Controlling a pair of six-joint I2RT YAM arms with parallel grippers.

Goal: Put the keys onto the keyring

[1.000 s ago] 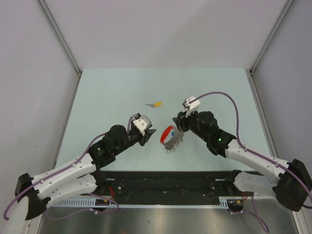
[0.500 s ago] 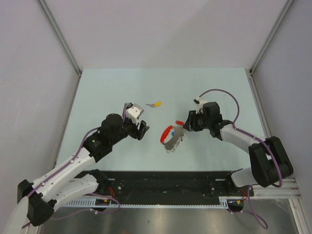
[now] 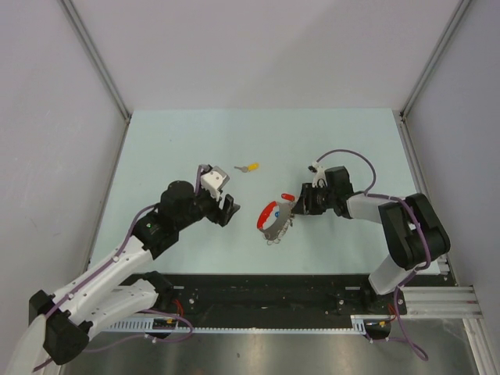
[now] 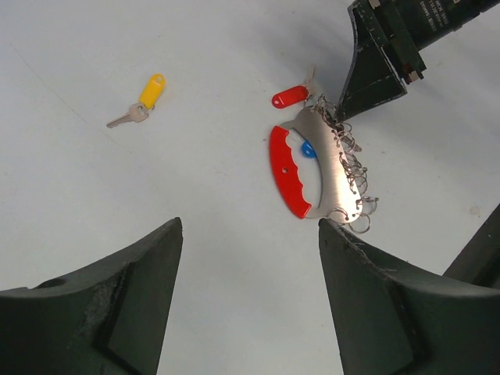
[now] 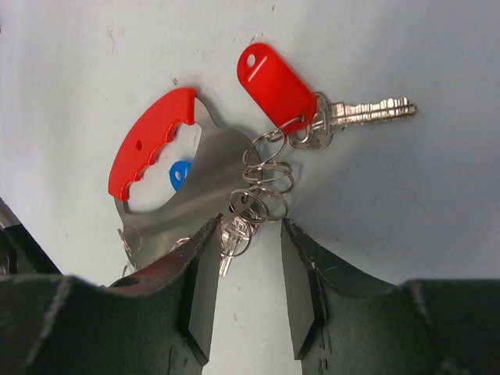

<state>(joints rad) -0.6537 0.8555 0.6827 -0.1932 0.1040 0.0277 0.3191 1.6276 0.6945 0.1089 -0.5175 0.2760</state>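
The keyring (image 5: pixel 215 168), a flat silvery metal plate with a curved red plastic grip and a tangle of small wire rings along one side, lies flat on the pale green table (image 3: pixel 156 141). It sits near the middle, somewhat toward the near edge. A small blue key cap (image 5: pixel 181 173) shows through the plate's cut-out. A silver key with an oblong red plastic tag (image 5: pixel 293 90) lies against the ring cluster on its far side and seems to be linked to it by a ring.

The right gripper (image 5: pixel 250 234) sits low over the table at the keyring's right side. Its jaws are partly apart, with the rings just at their mouth. Nothing is plainly clamped, and whether a fingertip presses on the plate cannot be told. That placement looks meant to steady the keyring or to pick out a ring.

The left gripper (image 4: pixel 250 234) hangs to the keyring's left, its jaws spread wide and empty. Ahead of it lies a small silver key with a yellow plastic cap (image 4: pixel 147 95), alone toward the far edge and well apart from the keyring. This looks like the key left to fetch, and the wide opening suits a reach for it.
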